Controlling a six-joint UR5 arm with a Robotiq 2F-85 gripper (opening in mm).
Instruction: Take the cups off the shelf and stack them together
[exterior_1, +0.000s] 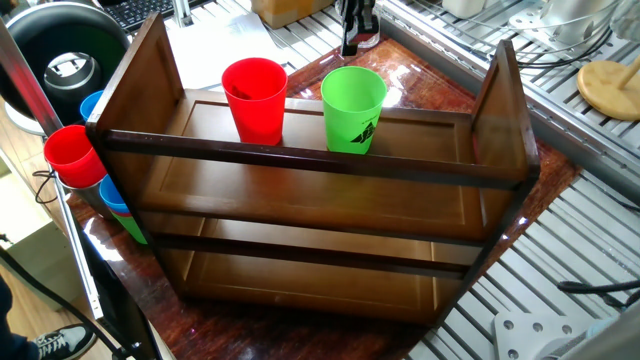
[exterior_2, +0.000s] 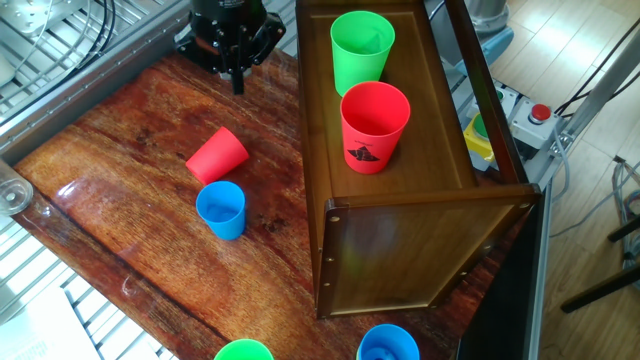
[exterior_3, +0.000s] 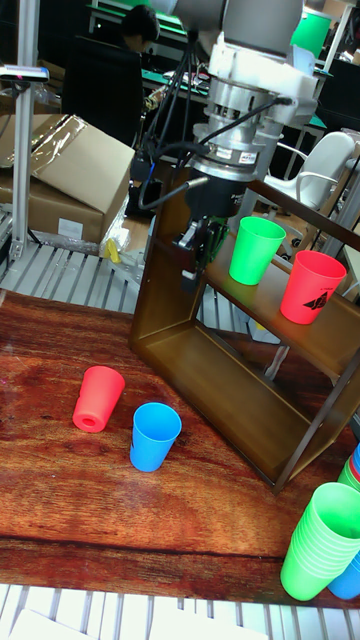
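Two cups stand upright on the top tier of the dark wooden shelf (exterior_1: 300, 160): a red cup (exterior_1: 254, 98) and a green cup (exterior_1: 352, 108) with a black mark. In the other fixed view the green cup (exterior_2: 362, 50) stands behind the red cup (exterior_2: 375, 125). Off the shelf, a second red cup (exterior_2: 217, 155) lies on its side on the table and a blue cup (exterior_2: 221, 209) stands upright beside it. My gripper (exterior_2: 238, 85) hangs over the table just outside the shelf's long open side, level with the green cup. Its fingers look shut and hold nothing.
Slanted columns of stacked cups lean at the table's edge: a green column (exterior_3: 320, 545) and a blue one (exterior_2: 388, 342), with a red-topped one (exterior_1: 70, 150) by the shelf's other end. Metal roller rails (exterior_1: 590, 250) border the wooden tabletop (exterior_2: 130, 130).
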